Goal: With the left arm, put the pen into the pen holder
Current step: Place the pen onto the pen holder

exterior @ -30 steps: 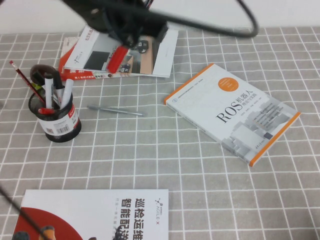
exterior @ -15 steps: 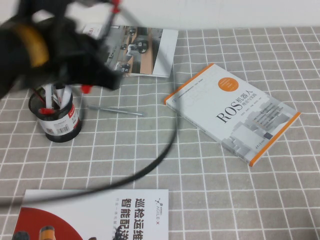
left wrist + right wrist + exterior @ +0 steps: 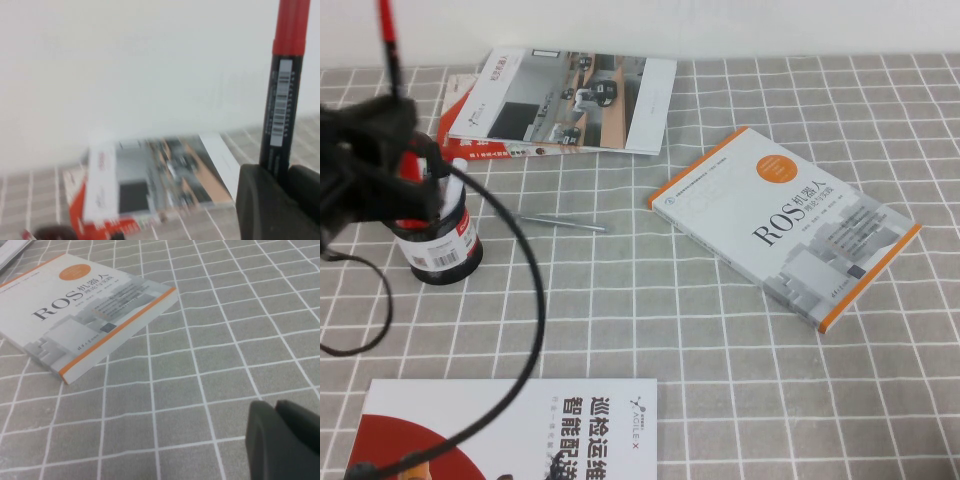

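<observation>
My left gripper hangs at the table's left, right over the pen holder, and hides the cup's rim. It is shut on the pen, which stands nearly upright out of the jaws with its red cap on top. In the left wrist view the black barrel with its barcode label is pinched between the two dark fingers of the left gripper. Of the holder, only the lower part with the white label and red band shows. My right gripper hovers low over bare cloth, shut and empty.
A thin grey pen lies just right of the holder. The orange-edged ROS book lies at centre right, magazines at the back, a white and red booklet at the front edge. A black cable loops over the cloth.
The left arm has swung from the back centre over to the left with the pen in its jaws. It now stands above the holder, and the pen has turned upright.
</observation>
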